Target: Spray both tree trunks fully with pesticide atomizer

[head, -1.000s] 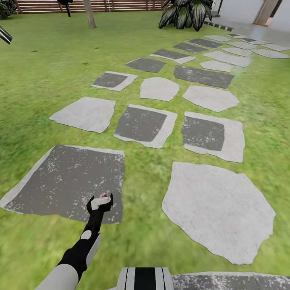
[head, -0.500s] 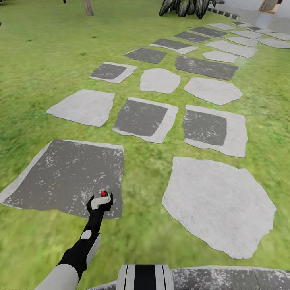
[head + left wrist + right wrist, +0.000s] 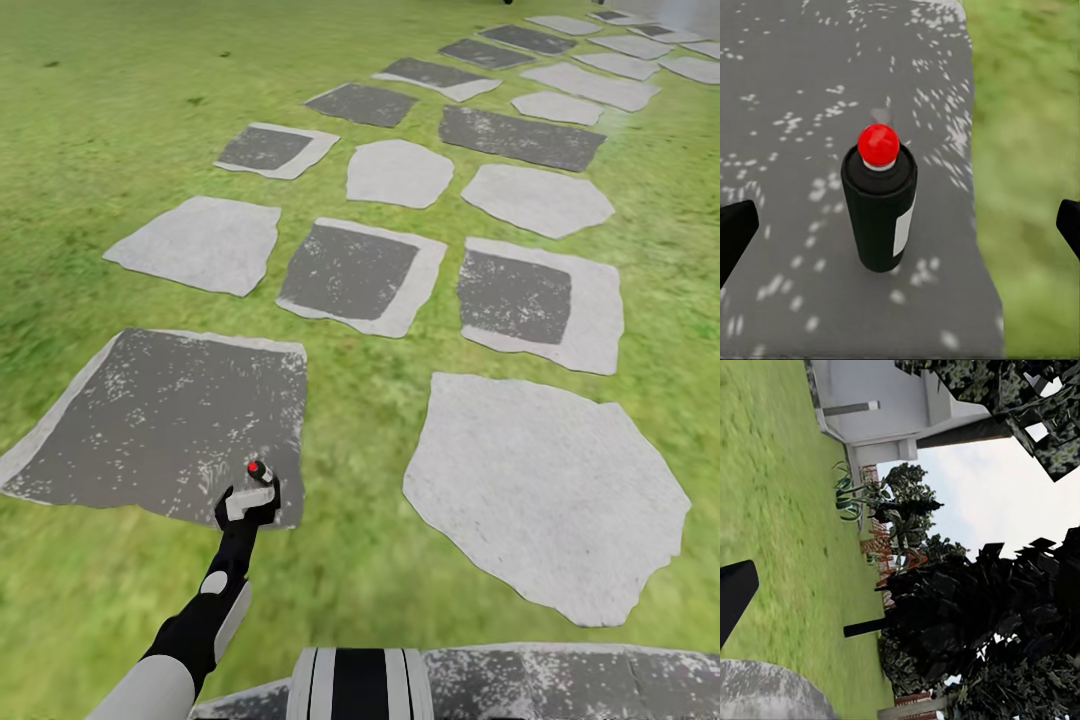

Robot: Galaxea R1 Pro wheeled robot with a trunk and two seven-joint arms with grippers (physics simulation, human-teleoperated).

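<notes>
Just ahead of the left pincer [image 3: 249, 503], on the near right corner of a dark stepping stone [image 3: 150, 420], the pesticide atomizer [image 3: 879, 206] stands upright. Left wrist view: the two black fingertips [image 3: 735, 232] sit wide apart at either side, with the bottle centred between them and beyond them, touching neither. So the left pincer is spread and holds nothing yet.

Handling guess: small rigid cylinder, probably light, smooth dark wall so maybe slippery. It's tall for its base, so a sideways nudge could tip it on the stone. Best hold looks like the mid body, around the pale label, below the shoulder. Keep off the red cap [image 3: 878, 145], since that's likely the spray button and needs to stay free. Close evenly from both sides.

Arm pose: left arm [image 3: 205, 620] reaches forward and low from the robot's left side, wrist in line with the forearm, pincer aimed along the ground at the bottle. It needs to go a bit further forward before closing.

Right of the pincer, lawn [image 3: 360, 560], then a pale stepping stone [image 3: 545, 495].

Right pincer: one dark fingertip [image 3: 731, 600] shows in the right wrist view against grass, with a white house [image 3: 881, 405] and a dark tree crown [image 3: 990, 615] beyond. Can't tell whether it's spread or closed.
</notes>
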